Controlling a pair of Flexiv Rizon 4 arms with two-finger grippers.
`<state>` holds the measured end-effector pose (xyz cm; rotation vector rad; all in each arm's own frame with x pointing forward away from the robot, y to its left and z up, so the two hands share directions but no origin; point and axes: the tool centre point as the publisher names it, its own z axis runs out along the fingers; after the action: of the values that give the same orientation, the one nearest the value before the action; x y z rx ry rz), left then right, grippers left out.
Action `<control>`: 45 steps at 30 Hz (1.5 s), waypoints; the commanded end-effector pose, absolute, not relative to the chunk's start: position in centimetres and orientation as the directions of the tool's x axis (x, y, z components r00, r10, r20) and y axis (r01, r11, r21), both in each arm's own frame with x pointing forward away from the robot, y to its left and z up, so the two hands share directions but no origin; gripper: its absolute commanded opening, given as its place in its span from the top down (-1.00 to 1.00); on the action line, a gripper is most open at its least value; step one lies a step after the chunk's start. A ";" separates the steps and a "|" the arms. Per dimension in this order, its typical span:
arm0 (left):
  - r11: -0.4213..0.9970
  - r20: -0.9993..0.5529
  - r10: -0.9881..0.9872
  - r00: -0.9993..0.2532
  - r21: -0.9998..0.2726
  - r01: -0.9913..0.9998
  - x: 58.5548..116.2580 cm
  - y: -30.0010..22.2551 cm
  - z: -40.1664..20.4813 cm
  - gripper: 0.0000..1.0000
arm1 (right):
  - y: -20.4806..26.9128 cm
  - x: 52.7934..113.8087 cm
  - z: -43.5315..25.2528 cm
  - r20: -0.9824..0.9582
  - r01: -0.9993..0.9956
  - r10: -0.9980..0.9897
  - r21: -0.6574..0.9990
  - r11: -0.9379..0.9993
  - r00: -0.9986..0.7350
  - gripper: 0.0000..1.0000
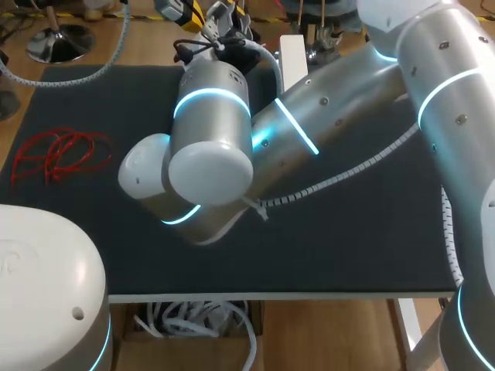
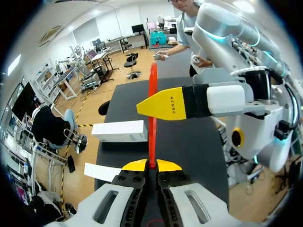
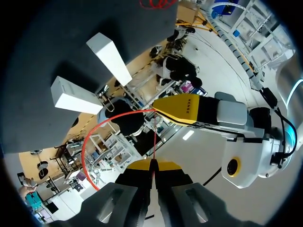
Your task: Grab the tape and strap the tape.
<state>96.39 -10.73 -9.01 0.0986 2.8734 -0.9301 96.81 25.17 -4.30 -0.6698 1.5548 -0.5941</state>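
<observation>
The left gripper (image 2: pixel 151 165) is clamped on the red tape (image 2: pixel 152 118) (a straight strip ahead of it). The right gripper (image 3: pixel 152 165) pinches a looping stretch.

You've got a dark-matted table (image 1: pixel 356 239) — red strap tangle (image 1: pixel 58 153) lying at its left, white box (image 1: pixel 291 56) at the far edge.

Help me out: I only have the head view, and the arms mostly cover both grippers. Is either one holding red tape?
Observer: Yes. The left wrist view shows the left gripper shut on a red tape that runs straight ahead from its tips.
Operator: And the right one?
Observer: The right gripper is shut on that tape too, and a loop of it curves off to one side of the fingers.
</observation>
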 end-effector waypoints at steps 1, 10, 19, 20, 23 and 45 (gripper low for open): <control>0.811 -0.131 0.026 -0.991 -0.577 0.098 96.5 -10.8 -9.0 1.00 | 25.3 96.8 -4.3 -0.695 -0.078 -0.718 -0.714 0.696 -0.049 1.00; 0.811 -0.131 0.026 -0.991 -0.577 0.098 96.5 -10.8 -9.0 1.00 | 25.7 96.8 -3.3 -0.718 -0.075 -0.694 -0.691 0.719 -0.041 1.00; 0.811 -0.131 0.026 -0.991 -0.577 0.098 96.5 -10.8 -9.0 1.00 | 25.7 96.8 -3.5 -0.724 -0.077 -0.689 -0.685 0.725 -0.045 1.00; 0.811 -0.131 0.026 -0.991 -0.577 0.098 96.5 -10.8 -9.0 1.00 | 25.8 96.8 -3.5 -0.724 -0.078 -0.689 -0.685 0.725 -0.047 1.00; 0.811 -0.131 0.026 -0.991 -0.577 0.098 96.5 -10.8 -9.0 1.00 | 26.0 96.7 -3.5 -0.723 -0.081 -0.689 -0.685 0.724 -0.046 1.00; 0.811 -0.131 0.026 -0.991 -0.577 0.098 96.5 -10.8 -9.0 1.00 | 26.7 96.9 -4.4 -0.704 -0.087 -0.708 -0.703 0.706 -0.050 1.00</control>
<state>96.39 -10.74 -9.01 0.0985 2.8735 -0.9300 96.74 26.40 -4.43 -0.6703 1.5626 -0.5627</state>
